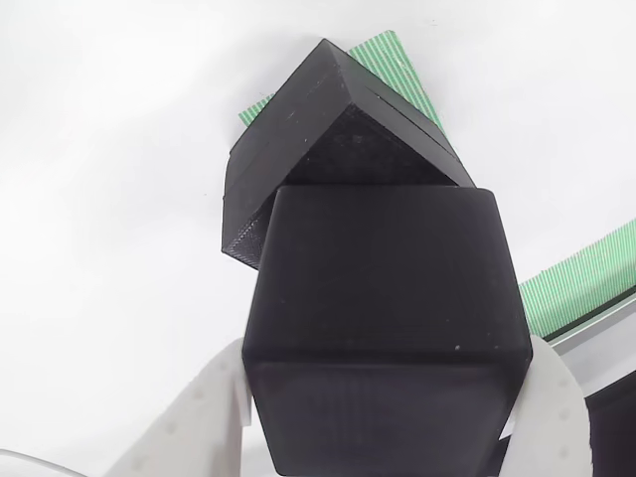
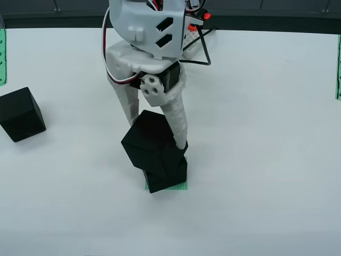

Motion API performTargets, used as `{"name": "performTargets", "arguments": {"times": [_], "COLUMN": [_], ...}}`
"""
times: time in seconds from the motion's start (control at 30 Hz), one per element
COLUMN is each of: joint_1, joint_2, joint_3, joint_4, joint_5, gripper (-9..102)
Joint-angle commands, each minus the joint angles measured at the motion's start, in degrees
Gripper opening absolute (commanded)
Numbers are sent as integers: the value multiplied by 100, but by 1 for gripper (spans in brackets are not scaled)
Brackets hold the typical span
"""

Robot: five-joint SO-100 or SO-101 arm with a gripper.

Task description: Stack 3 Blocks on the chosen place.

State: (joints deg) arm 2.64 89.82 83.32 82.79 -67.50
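Matte blk cube [image 1: 383,328] in tool [image 2: 157,136], seemingly atop 2nd cube [image 2: 166,173].

Gripped black cube [image 2: 151,140] tilts atop patch-seated cube [image 2: 168,173].

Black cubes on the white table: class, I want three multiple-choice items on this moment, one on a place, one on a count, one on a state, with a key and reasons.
1. Where does the lower cube of the pair sit?
A. On the green striped patch
B. At the table's left edge
C. On the arm's base

2. How many black cubes does the overhead view show?
A. One
B. Three
C. Five

3. What is the claw doing?
A. Hanging open over bare table
B. Shut on the upper cube
C. Shut on a cable

Key:
1 A: the lower cube covers the green patch, whose edge peeks out beneath.
2 B: the two at the patch plus a loose cube at the left.
3 B: the claw has a white finger on each side of the upper cube, which sits turned against the lower one.
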Motion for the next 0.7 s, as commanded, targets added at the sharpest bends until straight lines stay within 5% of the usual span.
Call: {"name": "performTargets", "arguments": {"times": [0.0, 0.67], "joint_1": [0, 35], "joint_2": [149, 545], "joint_3": [0, 396], "joint_4": [-44, 70], "joint_5": [-44, -193], "gripper": [23, 38]}}
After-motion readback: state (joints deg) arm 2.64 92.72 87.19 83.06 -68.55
